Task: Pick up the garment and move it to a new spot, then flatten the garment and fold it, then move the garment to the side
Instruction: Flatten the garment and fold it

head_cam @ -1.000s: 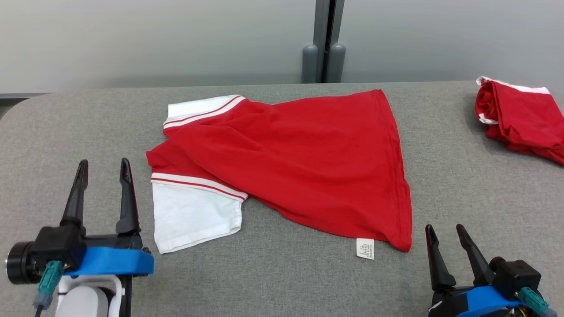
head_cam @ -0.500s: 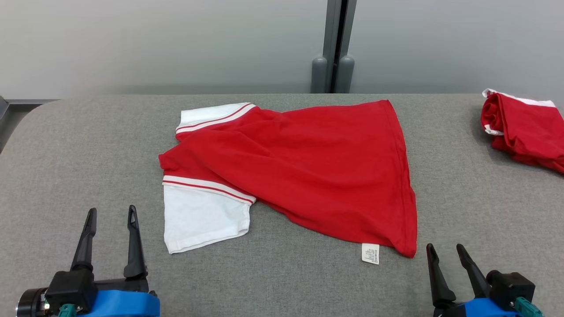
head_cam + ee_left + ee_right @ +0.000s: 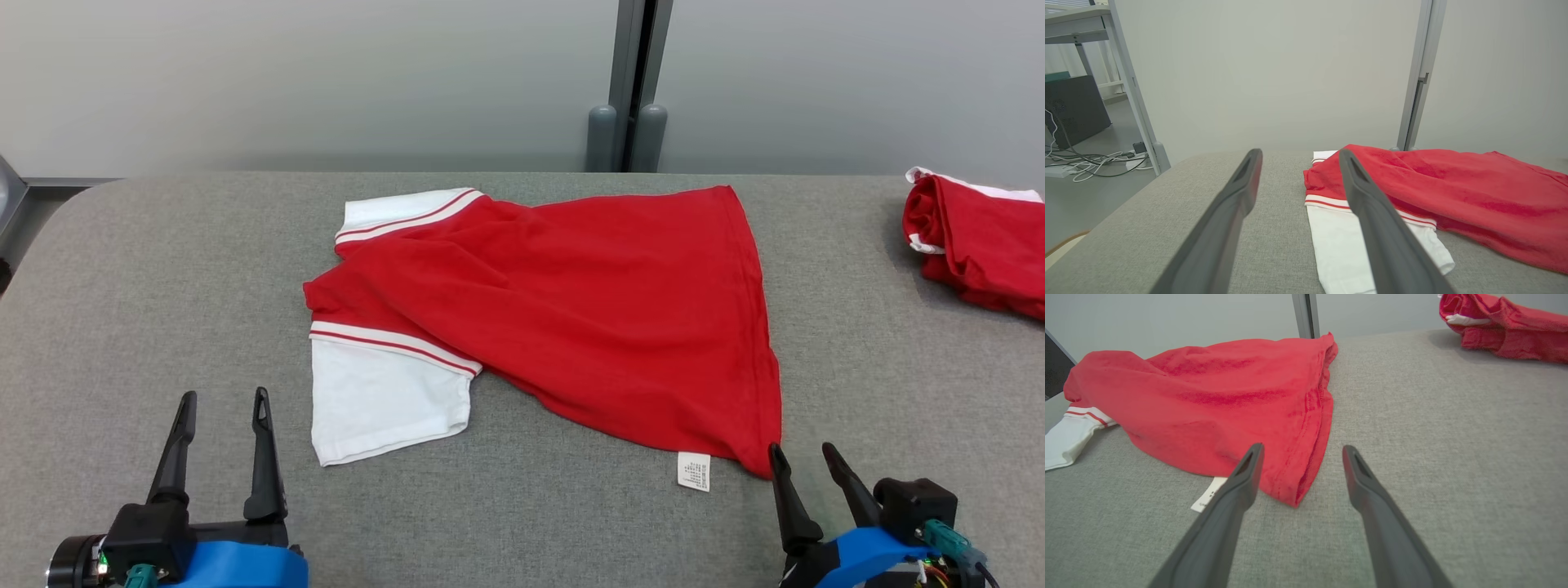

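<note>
Head view puts the red garment (image 3: 571, 327) mid-frame on the grey counter (image 3: 163, 286). It lies rumpled and skewed, with a white sleeve (image 3: 384, 400) jutting toward lower left and a care label (image 3: 694, 471) at the lower-right hem corner. The right jaws are spread wide and empty, with their tips close to that corner, probably lined up to pinch it. The left jaws, equally wide and empty, wait near the sleeve without touching it. A second red bundle (image 3: 980, 253) lies at the right edge.
</note>
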Available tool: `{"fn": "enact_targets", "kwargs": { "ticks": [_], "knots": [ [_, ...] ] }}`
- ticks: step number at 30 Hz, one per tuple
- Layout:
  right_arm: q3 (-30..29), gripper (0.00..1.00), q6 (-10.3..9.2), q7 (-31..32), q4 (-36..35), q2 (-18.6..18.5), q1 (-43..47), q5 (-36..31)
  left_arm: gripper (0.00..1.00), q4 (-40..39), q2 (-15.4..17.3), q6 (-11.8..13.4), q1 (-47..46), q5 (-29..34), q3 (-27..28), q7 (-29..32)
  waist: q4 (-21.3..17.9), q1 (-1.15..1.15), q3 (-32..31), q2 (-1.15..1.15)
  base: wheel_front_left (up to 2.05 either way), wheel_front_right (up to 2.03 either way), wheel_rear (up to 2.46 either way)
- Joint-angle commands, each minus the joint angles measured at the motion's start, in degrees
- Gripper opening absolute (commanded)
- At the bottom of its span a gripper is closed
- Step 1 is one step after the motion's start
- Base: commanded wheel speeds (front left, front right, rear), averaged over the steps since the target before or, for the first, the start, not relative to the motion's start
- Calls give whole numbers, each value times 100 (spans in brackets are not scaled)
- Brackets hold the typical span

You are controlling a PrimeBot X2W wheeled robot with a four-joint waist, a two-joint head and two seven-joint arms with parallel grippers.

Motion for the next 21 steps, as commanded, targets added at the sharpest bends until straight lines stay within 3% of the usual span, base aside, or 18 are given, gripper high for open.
{"fn": "enact_targets", "kwargs": {
  "ticks": [1,11,12,13,14,21],
  "knots": [
    [6,100,3,12,97,-11,-144,-39,100,14,-14,-23,-61,53,2,-13,18,0,18,1,0,0,0],
    [17,100,3,203,1237,-12,-721,-43,100,102,-70,-91,-197,54,-89,-13,168,0,111,1,0,0,0],
    [33,91,3,206,1348,-12,-774,-15,100,107,-75,-102,-208,51,-87,-13,176,0,120,1,0,0,0],
    [60,23,3,202,1446,-11,-814,4,100,110,-81,-105,-211,50,-90,-13,183,0,128,1,0,0,0],
    [83,0,3,182,1532,-11,-848,46,100,114,-85,-109,-202,49,-89,-13,184,0,133,1,0,0,0],
    [-187,0,2,-81,1629,-92,-1028,75,100,145,-112,-121,-216,33,-88,-13,139,0,172,1,0,0,0]
  ]
}}
